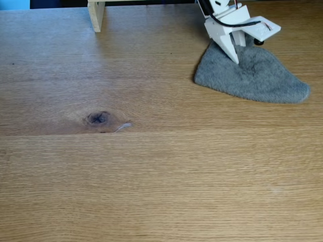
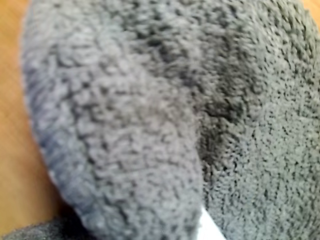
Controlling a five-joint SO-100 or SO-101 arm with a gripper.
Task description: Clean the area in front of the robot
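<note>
Pressing down near the worktop's far right corner, the gripper point(image 1: 237, 56) is set on the grey cloth point(image 1: 255, 75), its white fingers close together; whether a fold is pinched cannot be told. Terry pile bunched into a fold point(image 2: 125, 150) is seen in the wrist view, with a sliver of white finger point(image 2: 209, 227). The tabletop point(image 1: 161, 181), its dark knot point(image 1: 98, 118) and a wooden post point(image 1: 96, 15) at the far edge are seen in the fixed view.

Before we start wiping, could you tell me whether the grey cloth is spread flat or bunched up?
Bunched: the grey terry cloth lies in a rumpled wedge, with a thick fold bulging in the wrist view.
</note>
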